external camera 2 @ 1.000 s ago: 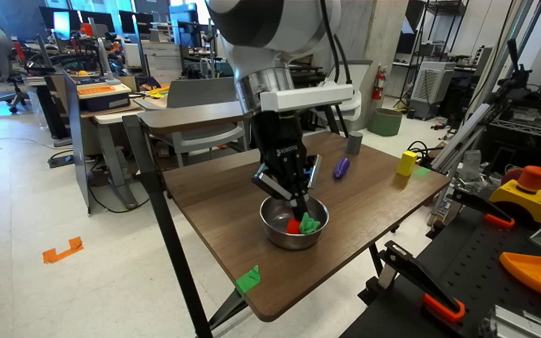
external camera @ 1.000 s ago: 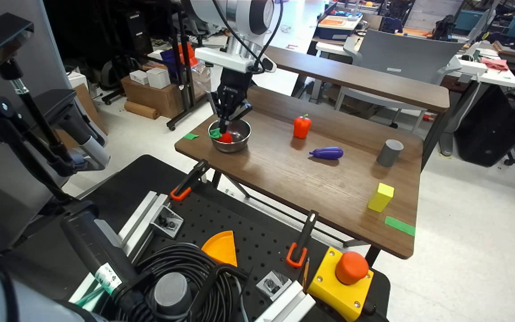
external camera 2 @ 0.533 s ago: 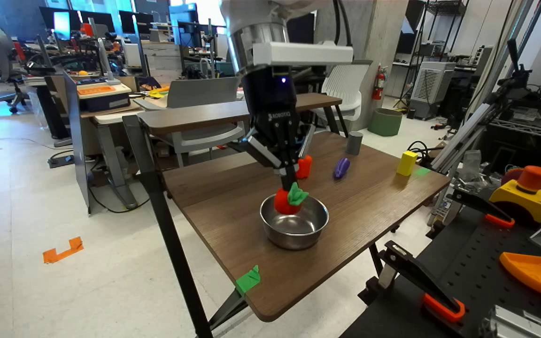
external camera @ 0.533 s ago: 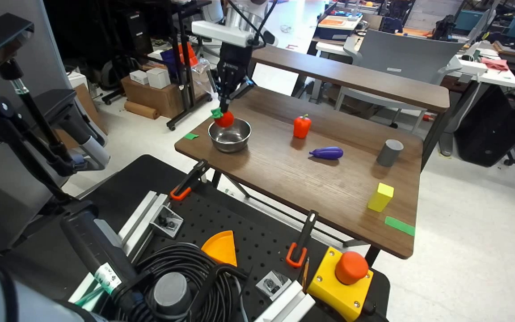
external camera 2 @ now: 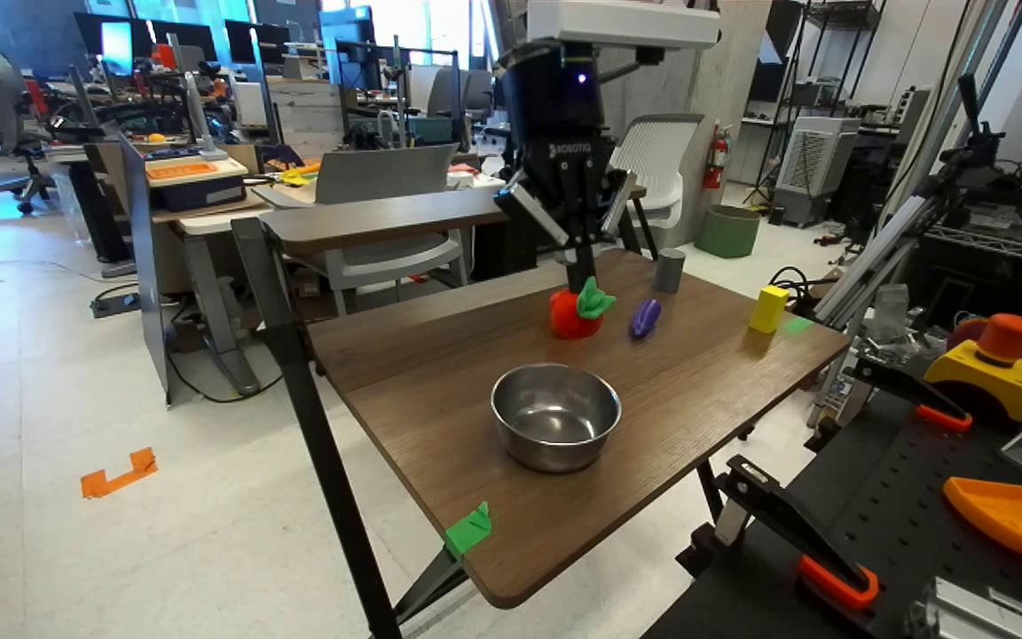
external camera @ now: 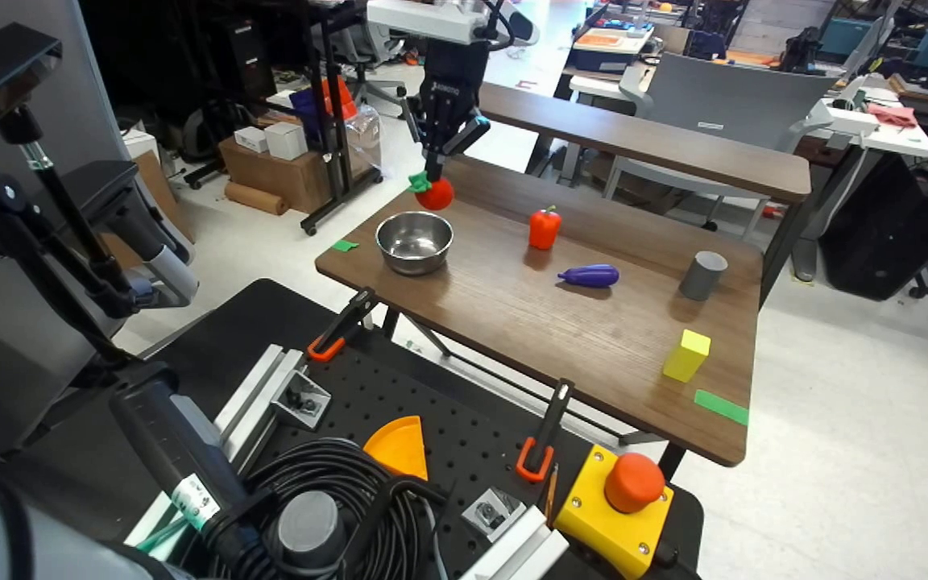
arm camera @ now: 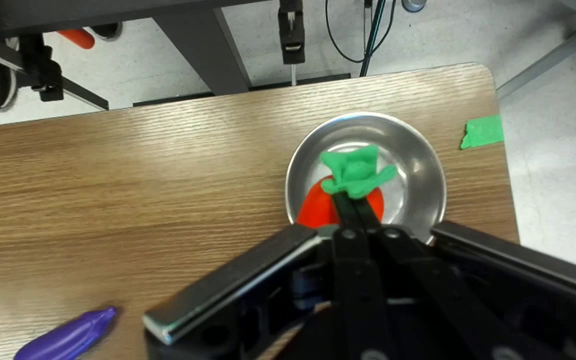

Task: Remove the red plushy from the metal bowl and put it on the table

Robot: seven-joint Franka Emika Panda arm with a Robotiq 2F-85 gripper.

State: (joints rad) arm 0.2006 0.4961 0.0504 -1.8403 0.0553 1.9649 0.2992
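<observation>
One red plushy [external camera: 437, 196] hangs from the gripper [external camera: 433, 172] in an exterior view, clasped at the tip and held above the brown wooden table [external camera: 504, 322]. It is out of the metal bowl [external camera: 415, 243], which rests upright on the tabletop near a corner, its shiny inside in plain sight. A red-orange bell pepper [external camera: 544, 229] stands farther along the wood, and a purple eggplant [external camera: 590, 276] lies on its side near it. In an exterior view the plushy's green leaves [external camera 2: 595, 301] spread beside the gripper's tip, and the bowl stands apart from the held plushy, closer to the camera; whether some of the red there belongs to the pepper beyond, I cannot tell. A grey cylinder [external camera 2: 668, 271] and a yellow block [external camera 2: 768, 309] stand toward the far end of the table. The wrist view looks down past the gripper: its black fingers [arm camera: 346, 210] are close together with the plushy caught in them, just under the leaves. From up there the plushy covers part of the bowl, and the dark gripper hides a bit of the rim. Green tape [arm camera: 484, 131] marks the short edge of the table near the bowl, and the eggplant shows at the lower left.
</observation>
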